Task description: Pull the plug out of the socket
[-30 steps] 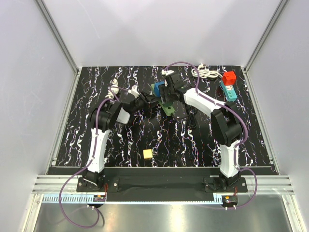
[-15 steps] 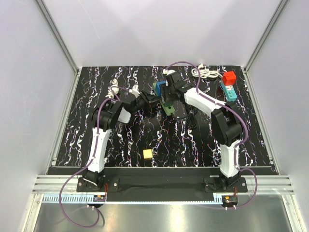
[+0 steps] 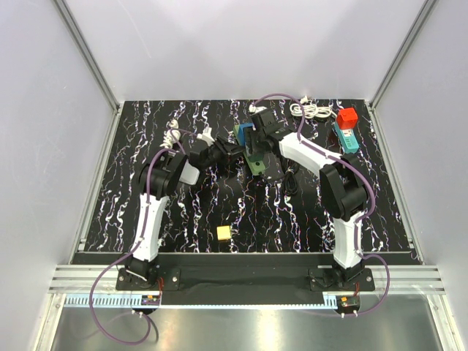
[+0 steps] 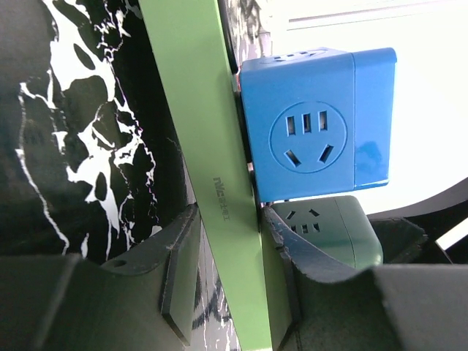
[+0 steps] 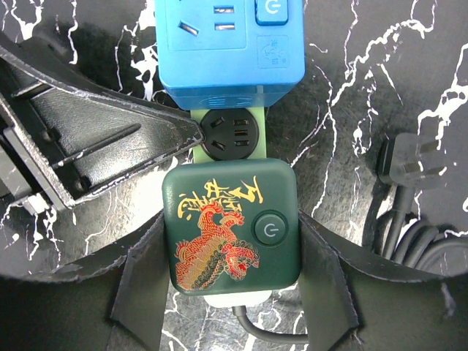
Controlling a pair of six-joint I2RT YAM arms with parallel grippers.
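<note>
A light green power strip (image 4: 212, 146) carries a blue cube socket (image 4: 314, 139) and a dark green cube plug with a red and gold dragon (image 5: 230, 227). My left gripper (image 4: 228, 227) is shut on the strip's edge, one finger on each face. My right gripper (image 5: 230, 245) is shut on the dragon plug, its fingers (image 5: 142, 281) pressed to both sides. The plug sits on the strip just below a black round outlet (image 5: 232, 135). In the top view both grippers meet at the strip (image 3: 254, 162), left (image 3: 225, 151) and right (image 3: 254, 142).
A black plug with coiled cord (image 5: 413, 175) lies right of the dragon plug. A red cube (image 3: 347, 117) on a teal strip (image 3: 346, 140) and a white cable (image 3: 310, 110) sit back right. A yellow block (image 3: 223, 233) lies near the front. A white plug (image 3: 173, 134) lies left.
The left wrist has shifted slightly toward the strip, and the blue cube end has moved slightly right. The right arm has barely moved.
</note>
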